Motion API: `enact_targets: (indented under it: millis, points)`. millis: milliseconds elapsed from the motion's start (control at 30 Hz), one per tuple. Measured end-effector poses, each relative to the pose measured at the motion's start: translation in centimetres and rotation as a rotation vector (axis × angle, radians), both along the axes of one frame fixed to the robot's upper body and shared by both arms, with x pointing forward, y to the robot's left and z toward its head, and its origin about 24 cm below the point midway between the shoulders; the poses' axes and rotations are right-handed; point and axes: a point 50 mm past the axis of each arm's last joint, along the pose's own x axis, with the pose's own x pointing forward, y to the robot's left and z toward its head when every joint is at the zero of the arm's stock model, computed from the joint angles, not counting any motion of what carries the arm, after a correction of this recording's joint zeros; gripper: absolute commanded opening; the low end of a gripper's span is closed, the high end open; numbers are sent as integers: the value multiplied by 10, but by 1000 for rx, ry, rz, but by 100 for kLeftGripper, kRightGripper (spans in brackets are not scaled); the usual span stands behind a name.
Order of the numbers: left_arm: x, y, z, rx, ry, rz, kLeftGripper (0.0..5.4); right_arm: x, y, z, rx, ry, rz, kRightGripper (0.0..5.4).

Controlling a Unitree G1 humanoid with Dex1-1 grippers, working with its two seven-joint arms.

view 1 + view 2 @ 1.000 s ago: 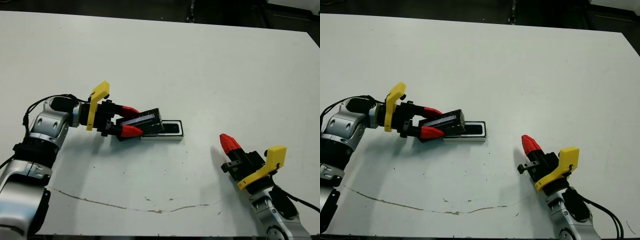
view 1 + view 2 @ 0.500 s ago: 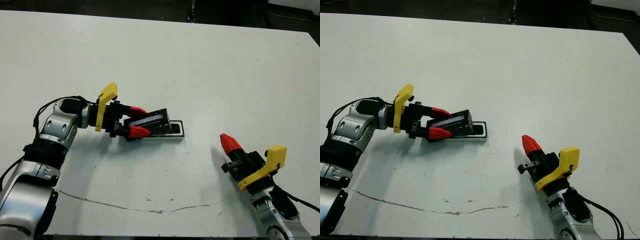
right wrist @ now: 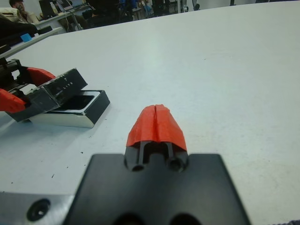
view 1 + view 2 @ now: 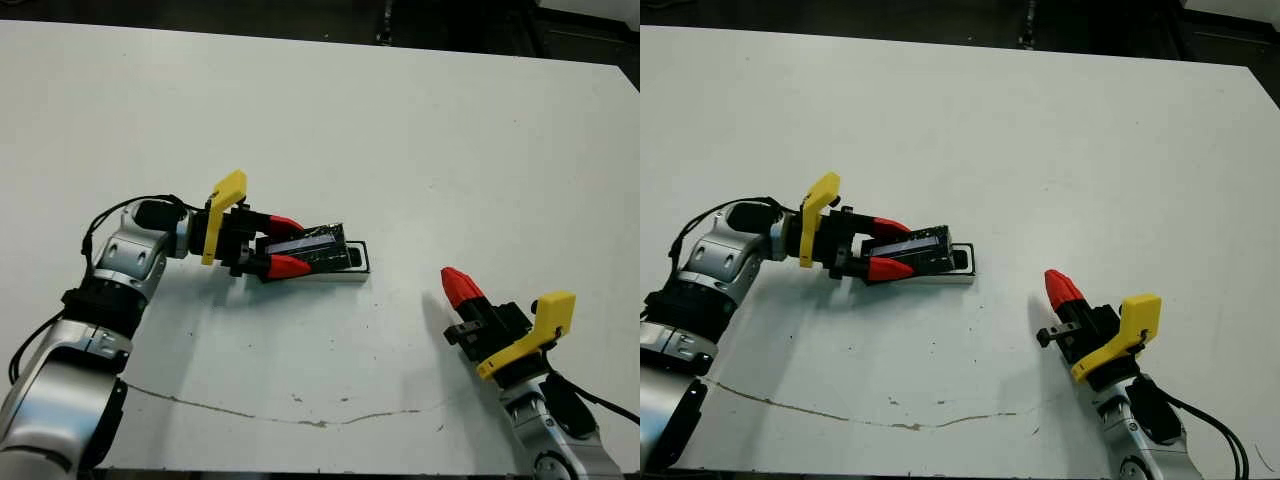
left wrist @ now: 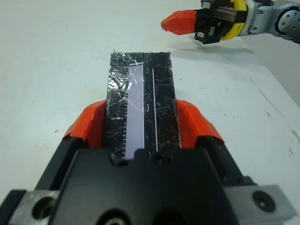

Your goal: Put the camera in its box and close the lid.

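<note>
My left gripper (image 4: pixel 303 246) is shut on the lid (image 4: pixel 318 244), a black speckled slab with a pale lengthwise stripe (image 5: pixel 136 105), gripped by its long edges. It holds the lid slanted over the left part of the box (image 4: pixel 335 278), a small white tray lying near the table's middle. Only the tray's right end is uncovered, and something dark (image 4: pixel 351 258) lies inside it; I cannot tell whether it is the camera. My right gripper (image 4: pixel 455 283) is shut and empty, low over the table to the right of the box (image 3: pixel 65 118).
A thin brown scratch line (image 4: pixel 250 410) runs across the white table (image 4: pixel 420 120) near its front edge. Dark room clutter lies beyond the far edge (image 3: pixel 117 9).
My left gripper has carried the lid to the right, so it covers more of the box. The right arm has stayed still.
</note>
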Motion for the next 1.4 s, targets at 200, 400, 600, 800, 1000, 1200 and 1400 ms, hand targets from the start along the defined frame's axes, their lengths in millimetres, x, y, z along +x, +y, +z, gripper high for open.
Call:
enact_targets:
  millis: [200, 400, 600, 800, 1000, 1200, 1400]
  points:
    - [0, -9, -5, -16, -39, -5, 316, 0, 0, 0, -1, 0, -1, 0]
    - [-1, -19, -7, 4, -54, -5, 316, 0, 0, 1, -1, -3, -3, 0]
    - [-1, -24, -7, 8, -62, -3, 316, 0, 0, 2, -5, -6, -9, 0]
    - [-1, -27, -10, -5, -80, -11, 316, 0, 0, 2, -6, -6, -9, 0]
    - [1, -31, -12, 1, -106, -27, 316, 0, 0, 2, -7, -7, -11, 0]
    - [4, -35, -12, 50, -116, -48, 316, 0, 0, 2, -8, -7, -14, 0]
    - [6, -37, -13, 92, -107, -55, 316, 0, 0, 2, -6, -7, -14, 0]
